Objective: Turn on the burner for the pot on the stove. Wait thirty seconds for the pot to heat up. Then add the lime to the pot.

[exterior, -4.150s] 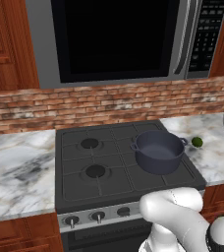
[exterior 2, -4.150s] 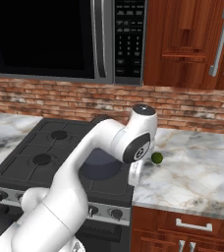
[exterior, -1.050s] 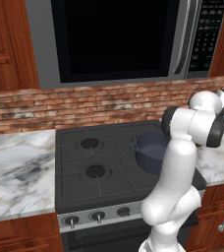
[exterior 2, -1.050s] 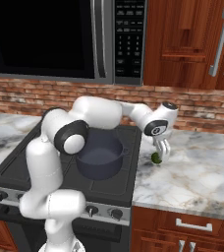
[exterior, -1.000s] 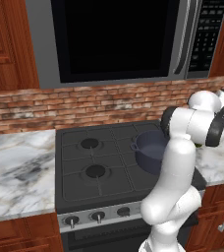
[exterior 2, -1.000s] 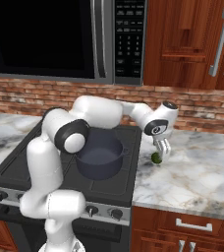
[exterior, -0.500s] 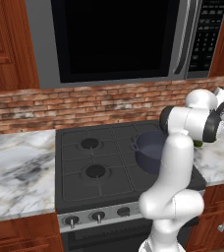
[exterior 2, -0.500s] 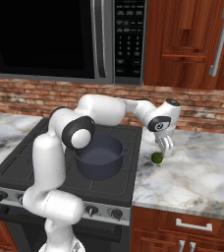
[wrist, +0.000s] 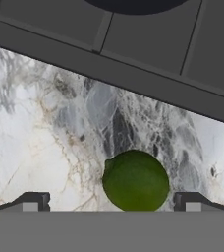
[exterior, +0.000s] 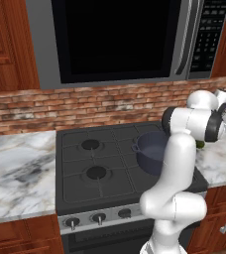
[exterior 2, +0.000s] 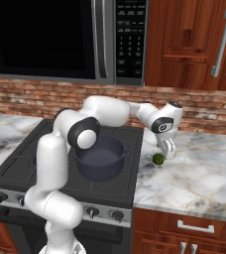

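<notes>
The arm has swung right, off the stove, and has come down over the marble counter since the earlier frame. The pot sits on the front right burner. The gripper, fingers spread wide, hangs just above the lime, which lies on the counter beside the stove.

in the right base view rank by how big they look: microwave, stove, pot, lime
1. microwave, widest thing there, though cut off at the frame's edge
2. stove, close behind the microwave; partly hidden by the arm, so the order of these two is unsure
3. pot
4. lime, by far the smallest
</notes>
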Controlling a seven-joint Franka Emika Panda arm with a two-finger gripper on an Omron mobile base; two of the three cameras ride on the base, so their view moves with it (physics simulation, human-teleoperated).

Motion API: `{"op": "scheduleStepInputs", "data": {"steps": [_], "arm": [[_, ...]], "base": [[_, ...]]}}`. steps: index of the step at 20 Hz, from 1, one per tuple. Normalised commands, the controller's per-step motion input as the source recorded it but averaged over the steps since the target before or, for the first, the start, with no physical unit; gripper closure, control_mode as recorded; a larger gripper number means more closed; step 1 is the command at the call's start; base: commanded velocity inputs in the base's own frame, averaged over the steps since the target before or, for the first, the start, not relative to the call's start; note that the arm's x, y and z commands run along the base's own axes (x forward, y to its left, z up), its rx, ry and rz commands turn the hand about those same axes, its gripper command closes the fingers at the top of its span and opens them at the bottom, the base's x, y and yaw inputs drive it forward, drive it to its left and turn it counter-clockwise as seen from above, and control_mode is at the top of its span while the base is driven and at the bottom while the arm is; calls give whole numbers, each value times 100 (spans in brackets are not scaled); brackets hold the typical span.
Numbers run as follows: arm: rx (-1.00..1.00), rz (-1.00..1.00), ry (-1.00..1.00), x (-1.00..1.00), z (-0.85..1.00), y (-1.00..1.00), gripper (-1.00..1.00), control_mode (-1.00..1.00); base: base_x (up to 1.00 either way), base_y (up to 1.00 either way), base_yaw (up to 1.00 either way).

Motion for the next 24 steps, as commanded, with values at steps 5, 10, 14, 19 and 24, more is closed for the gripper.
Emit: {"op": "scheduleStepInputs", "data": {"steps": [5, 10, 14, 19, 24], "arm": [[0, 0, 2, 0, -5, 1, -100, -100], [0, 0, 0, 0, -7, 0, -100, -100], [0, 0, 0, 7, -18, 5, -100, -100], [0, 0, 0, 8, -8, 2, -100, -100], [0, 0, 1, 6, -2, 1, -100, -100]], "base": [[0, 0, 0], [0, 0, 0], [0, 0, 0], [0, 0, 0], [0, 0, 0]]}}
